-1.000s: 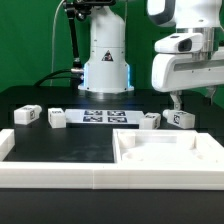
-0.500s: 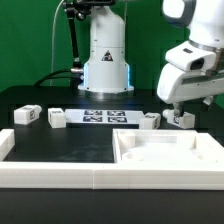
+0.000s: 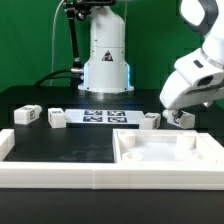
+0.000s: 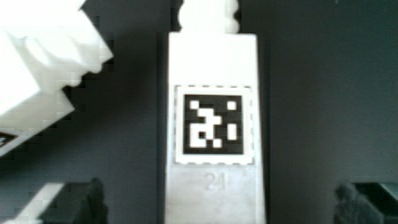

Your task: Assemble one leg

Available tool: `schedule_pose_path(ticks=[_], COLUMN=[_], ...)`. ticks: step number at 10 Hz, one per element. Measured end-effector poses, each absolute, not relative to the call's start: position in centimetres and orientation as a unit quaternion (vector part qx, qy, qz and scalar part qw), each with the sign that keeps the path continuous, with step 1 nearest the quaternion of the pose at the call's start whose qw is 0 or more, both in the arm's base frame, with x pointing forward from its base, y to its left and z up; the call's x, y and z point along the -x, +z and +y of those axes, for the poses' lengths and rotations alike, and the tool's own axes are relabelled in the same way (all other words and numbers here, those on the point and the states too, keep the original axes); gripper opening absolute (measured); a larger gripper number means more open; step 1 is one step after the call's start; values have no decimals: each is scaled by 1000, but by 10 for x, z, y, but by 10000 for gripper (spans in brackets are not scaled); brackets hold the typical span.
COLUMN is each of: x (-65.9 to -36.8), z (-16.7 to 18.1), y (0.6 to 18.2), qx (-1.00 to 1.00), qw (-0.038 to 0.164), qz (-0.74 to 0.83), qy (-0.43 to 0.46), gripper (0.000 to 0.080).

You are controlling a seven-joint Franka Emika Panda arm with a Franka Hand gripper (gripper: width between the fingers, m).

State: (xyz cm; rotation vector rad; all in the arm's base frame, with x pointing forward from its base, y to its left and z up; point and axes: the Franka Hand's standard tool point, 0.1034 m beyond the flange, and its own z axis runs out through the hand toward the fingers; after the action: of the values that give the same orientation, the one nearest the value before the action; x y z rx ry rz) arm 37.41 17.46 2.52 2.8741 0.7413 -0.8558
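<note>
green cloth is hanging behind the black table (image 3: 60,140), and the arm's white base (image 3: 105,60) is standing just behind the marker board (image 3: 105,116). off to the exterior view's right of the marker board, the arm is leaning down over the leg (image 3: 183,118). it is lying on the table just past a second block (image 3: 150,121), small and tagged, which is sitting nearer the board. the gripper (image 3: 172,111) is hanging right above the leg.

in the wrist view, the leg (image 4: 214,110) is lying lengthwise between the two dark fingers (image 4: 71,200), with its square tag facing the camera. the gripper (image 4: 217,200) is holding its jaws wide apart: black table is showing on both sides of the leg and neither finger is touching it. another white part (image 4: 45,70) is showing beside the leg there; i cannot tell which one it is.

to the exterior view's left of the marker board, a third block (image 3: 57,118) is resting near it and a fourth block (image 3: 27,115) is sitting farther out. in front of the marker board, the big white tray-like piece (image 3: 135,150) is lying flat.
</note>
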Motion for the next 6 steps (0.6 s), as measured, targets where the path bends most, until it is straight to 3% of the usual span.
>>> schedule_pose_path(ticks=[6], x=[-349], z=[175], y=[14], qx=[-873], qw=[65], qz=[213], qy=[-434], gripper=[649])
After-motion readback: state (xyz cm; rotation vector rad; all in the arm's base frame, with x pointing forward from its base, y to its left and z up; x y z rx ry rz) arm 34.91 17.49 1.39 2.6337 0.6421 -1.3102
